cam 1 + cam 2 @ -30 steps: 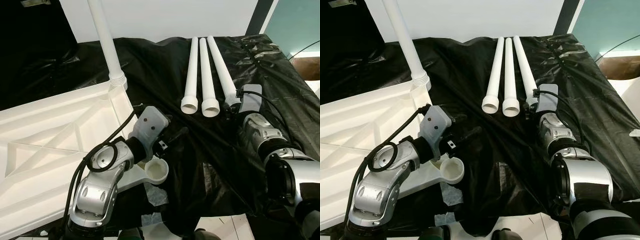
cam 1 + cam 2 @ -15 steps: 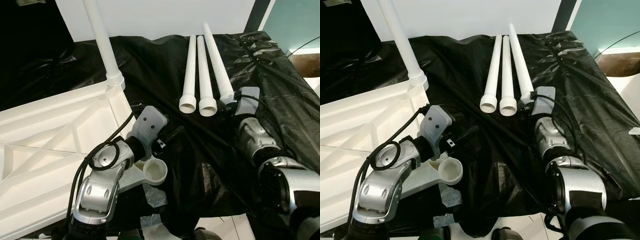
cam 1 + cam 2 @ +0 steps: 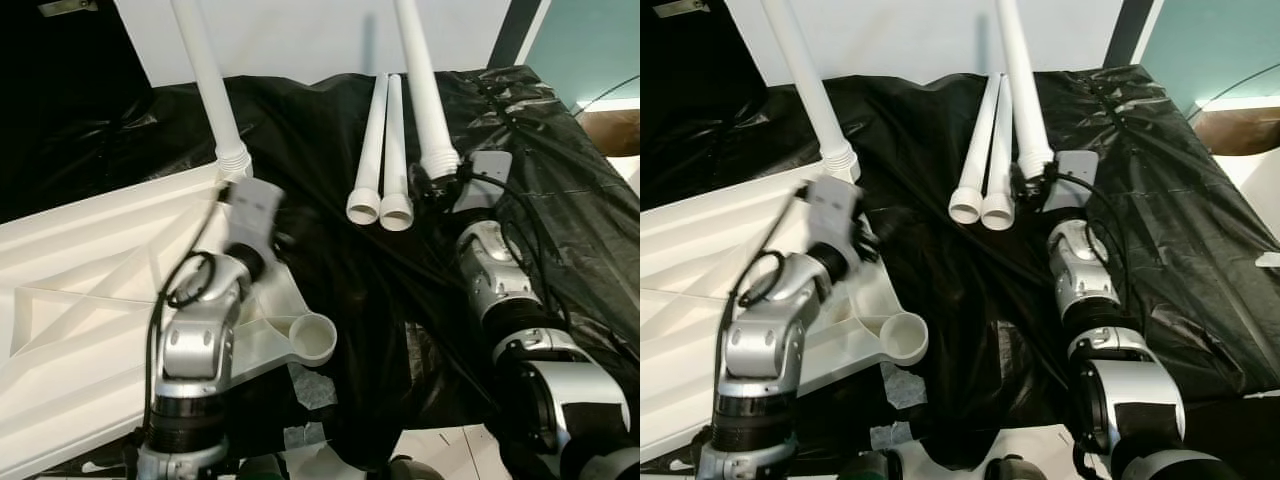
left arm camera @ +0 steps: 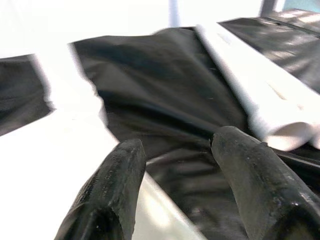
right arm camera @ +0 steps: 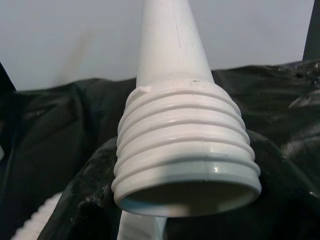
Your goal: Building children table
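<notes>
The right hand (image 3: 440, 180) is clenching the threaded end of a white table leg (image 3: 420, 80), its black fingers (image 5: 95, 195) wrapping both sides of the ribbed collar, and the leg is tilting up off the black-covered surface (image 3: 330, 130) with its thin end rising toward the white wall (image 3: 300, 35). Just beside that hand, two more legs (image 3: 378, 150) are lying flat on the black sheet, side by side and touching, their open ends facing the robot. The left hand (image 4: 175, 165) is hovering released, its two fingers (image 4: 112, 185) spread apart with nothing between them, over the edge where the white upturned tabletop (image 3: 90, 280) is meeting the black sheet. That tabletop is lying underside up at the robot's left, ribbing showing, with one leg (image 3: 210, 80) standing upright at its far corner and an empty round socket (image 3: 312, 338) sticking out at the near corner. The left arm's silver elbow is blurring a little in the head views, while the right forearm is stretching straight ahead to the lifted leg
</notes>
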Available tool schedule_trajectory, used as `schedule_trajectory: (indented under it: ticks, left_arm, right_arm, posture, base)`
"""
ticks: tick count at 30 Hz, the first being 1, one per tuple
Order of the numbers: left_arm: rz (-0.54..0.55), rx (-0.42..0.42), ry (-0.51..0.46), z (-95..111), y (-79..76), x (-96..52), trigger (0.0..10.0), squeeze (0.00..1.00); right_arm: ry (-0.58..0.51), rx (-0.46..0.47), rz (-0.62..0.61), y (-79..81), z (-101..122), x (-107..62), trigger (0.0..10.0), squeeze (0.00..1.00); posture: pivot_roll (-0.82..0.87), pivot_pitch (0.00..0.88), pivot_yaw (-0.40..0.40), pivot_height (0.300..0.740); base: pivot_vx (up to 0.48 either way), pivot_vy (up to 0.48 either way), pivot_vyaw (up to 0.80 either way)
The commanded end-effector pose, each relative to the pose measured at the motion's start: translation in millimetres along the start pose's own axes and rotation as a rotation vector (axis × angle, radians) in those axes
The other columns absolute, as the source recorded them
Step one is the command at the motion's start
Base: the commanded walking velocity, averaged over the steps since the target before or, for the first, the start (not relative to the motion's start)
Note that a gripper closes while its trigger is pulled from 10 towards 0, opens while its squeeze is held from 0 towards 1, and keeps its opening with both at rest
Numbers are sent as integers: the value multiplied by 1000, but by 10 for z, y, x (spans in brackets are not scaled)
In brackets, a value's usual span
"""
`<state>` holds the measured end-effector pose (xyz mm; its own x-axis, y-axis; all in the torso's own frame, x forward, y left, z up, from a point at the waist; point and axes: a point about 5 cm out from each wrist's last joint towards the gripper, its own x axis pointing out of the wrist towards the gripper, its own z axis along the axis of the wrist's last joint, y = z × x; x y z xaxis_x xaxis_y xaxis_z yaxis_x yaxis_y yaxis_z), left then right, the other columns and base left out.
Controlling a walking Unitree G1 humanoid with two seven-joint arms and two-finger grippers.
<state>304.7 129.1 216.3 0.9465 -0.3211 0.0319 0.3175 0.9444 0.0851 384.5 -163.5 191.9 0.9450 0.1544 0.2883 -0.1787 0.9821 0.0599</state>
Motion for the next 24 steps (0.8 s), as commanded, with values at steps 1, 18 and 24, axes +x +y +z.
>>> schedule_trajectory:
  ticks: [1,18,24]
  left_arm:
    - [-44,-20,-22,-4,1,12,10000,0]
    - [-287,-142,-272,399,89,80,10000,1000]
    - [-426,-247,-349,526,67,40,10000,1000]
  right_arm:
    - [-74,-26,19,81,107,7,10000,0]
    - [-422,-261,287,628,749,25,10000,0]
    - [-469,-320,352,736,790,-21,10000,0]
  posture:
    - [123,60,-4,740]
    - [111,0,-4,740]
    - [108,0,-1,740]
  base:
    - [0,0,0]
    - [0,0,0]
    - [0,0,0]
